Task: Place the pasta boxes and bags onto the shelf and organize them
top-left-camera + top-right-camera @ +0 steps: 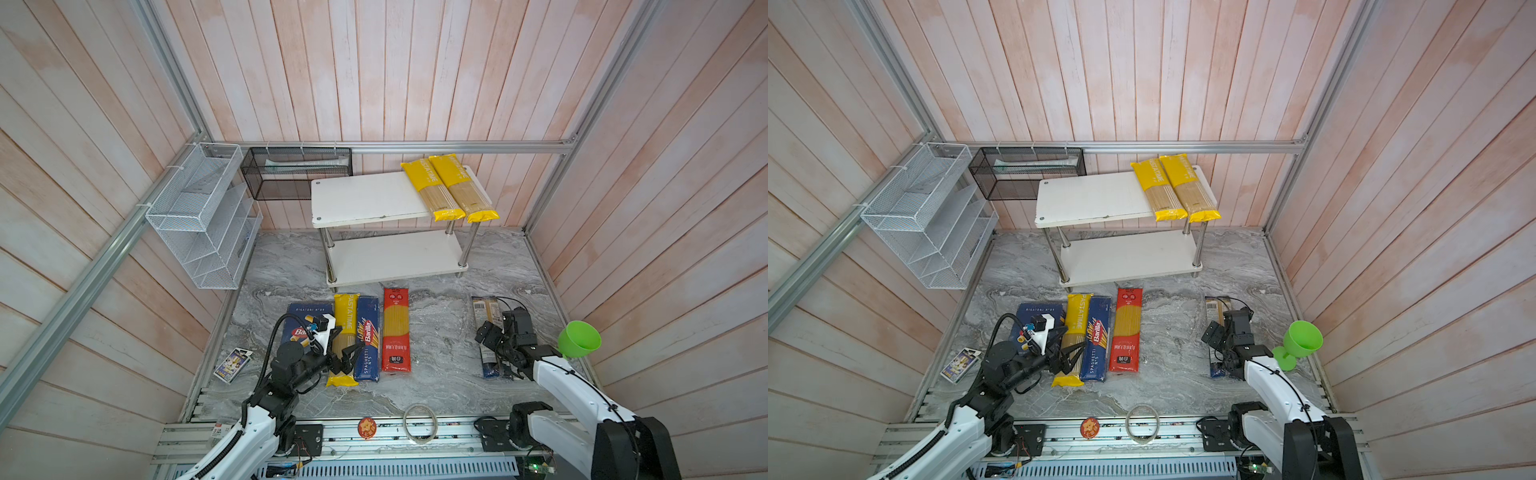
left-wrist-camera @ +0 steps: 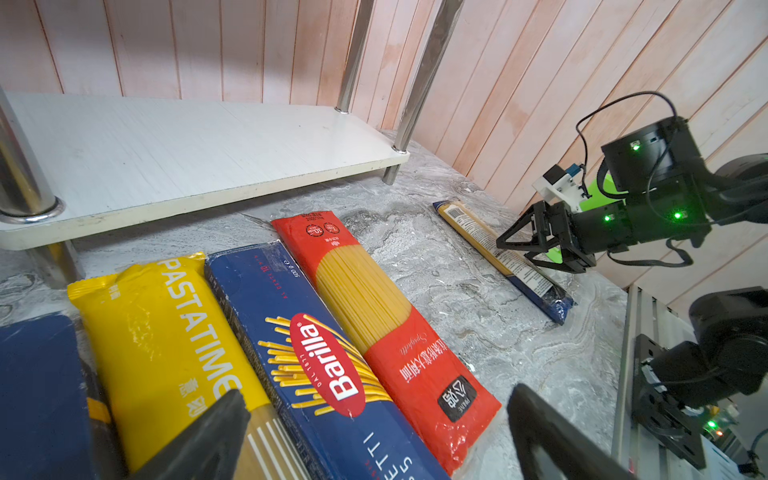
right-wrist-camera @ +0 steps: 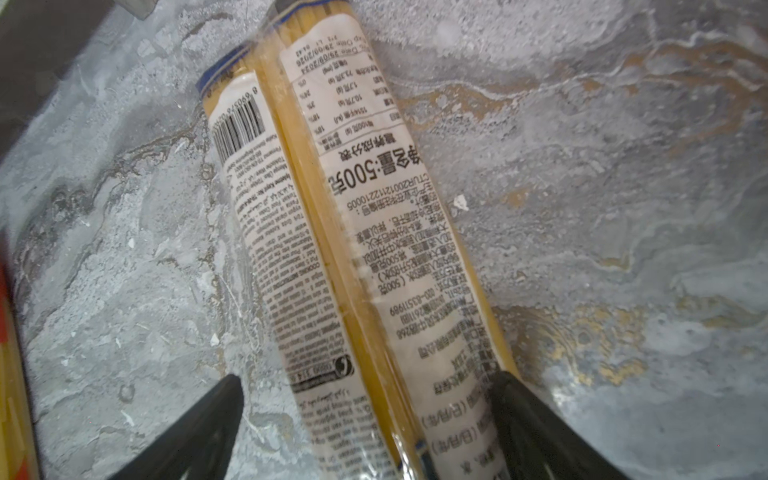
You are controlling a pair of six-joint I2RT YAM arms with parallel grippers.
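right end effector [image 3: 368,376], jaws spread wide, is straddling the slim clear plastic spaghetti bag with grey-white label [image 3: 353,208]
it is lying flat on the grey marbled worktop [image 3: 582,208]; probably light, brittle and slippery, so best pinched mid-length.

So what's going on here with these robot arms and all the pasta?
A robot is stocking pasta onto the white shelf. On its top board lie two yellow bags. The right gripper is open astride the clear bag on the table, not yet closed. The left gripper hovers open above the row left there: rigatoni box, third yellow bag, spaghetti box, red bag.
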